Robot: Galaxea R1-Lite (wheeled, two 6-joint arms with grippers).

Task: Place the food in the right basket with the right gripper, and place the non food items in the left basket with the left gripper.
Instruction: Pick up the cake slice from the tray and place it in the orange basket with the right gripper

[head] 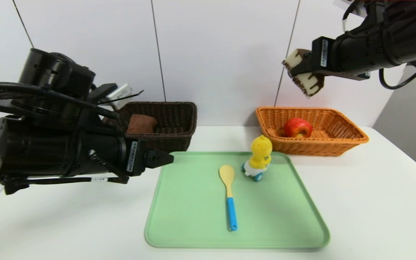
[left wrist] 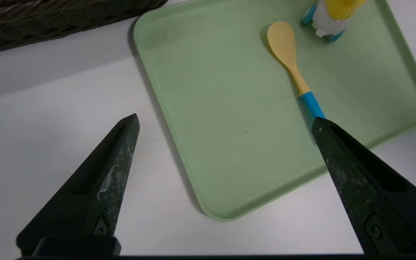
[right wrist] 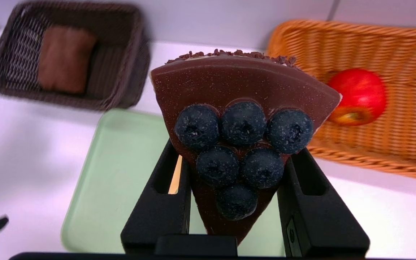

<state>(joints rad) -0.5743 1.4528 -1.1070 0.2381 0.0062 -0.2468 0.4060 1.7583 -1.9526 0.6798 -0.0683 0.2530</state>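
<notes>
Cake slice [head: 304, 74] partly hidden behind right claw [head: 299, 68], well above table [head: 385, 202].

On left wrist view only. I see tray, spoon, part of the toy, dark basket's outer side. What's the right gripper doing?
Observer: Right gripper is shut on a cake slice topped with blueberries, held up above the table.
Operator: Anything in the dark basket?
Observer: Yes, a brown item lies in the dark basket.
Operator: And the other basket?
Observer: The orange basket holds a red apple; the cake isn't in it yet.
</notes>
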